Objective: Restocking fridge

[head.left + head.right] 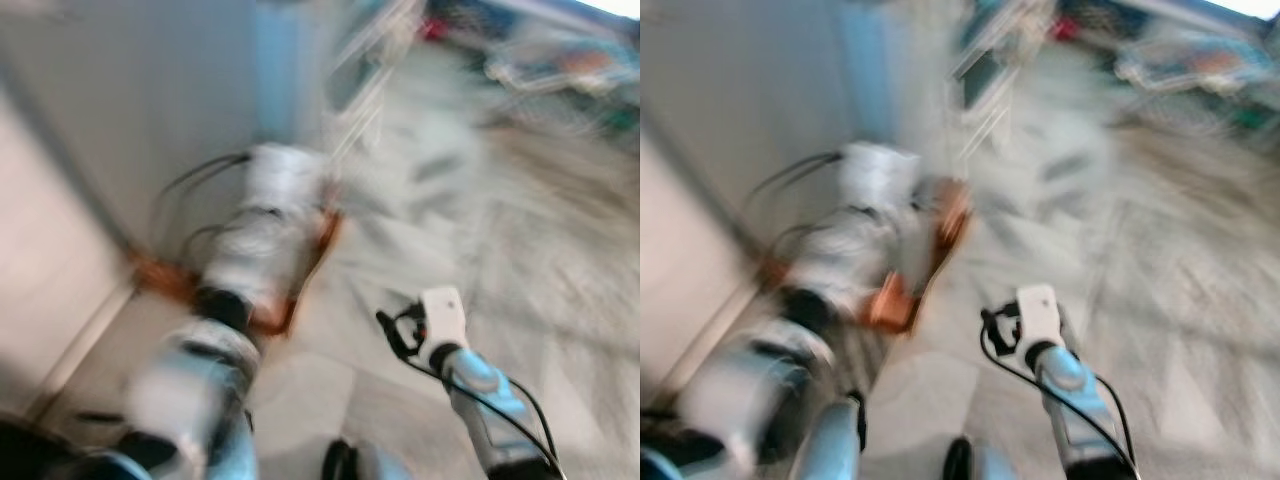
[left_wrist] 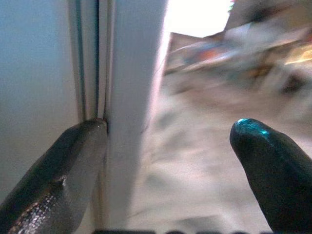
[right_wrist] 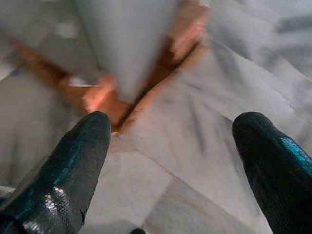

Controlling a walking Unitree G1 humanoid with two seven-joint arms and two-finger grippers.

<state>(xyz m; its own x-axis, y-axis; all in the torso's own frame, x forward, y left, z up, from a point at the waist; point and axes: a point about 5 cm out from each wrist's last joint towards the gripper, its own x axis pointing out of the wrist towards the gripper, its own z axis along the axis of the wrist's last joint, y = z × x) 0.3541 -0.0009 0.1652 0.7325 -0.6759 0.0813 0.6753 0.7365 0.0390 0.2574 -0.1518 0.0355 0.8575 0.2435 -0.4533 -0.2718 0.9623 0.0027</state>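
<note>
Two tools stand open and empty: left tool (image 2: 165,161) at the tall white fridge door edge (image 2: 131,97), right tool (image 3: 170,161) above pale marble floor (image 3: 195,146). No stock item visible; restocking appears barely begun, door at 11 o'clock.

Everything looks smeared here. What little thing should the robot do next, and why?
Probably pause until the view steadies, then ease the left claw around the white door edge. Its fingers are spread, one finger right against that edge, so a grip seems close. The right claw hangs open over the pale floor, holding nothing.
</note>
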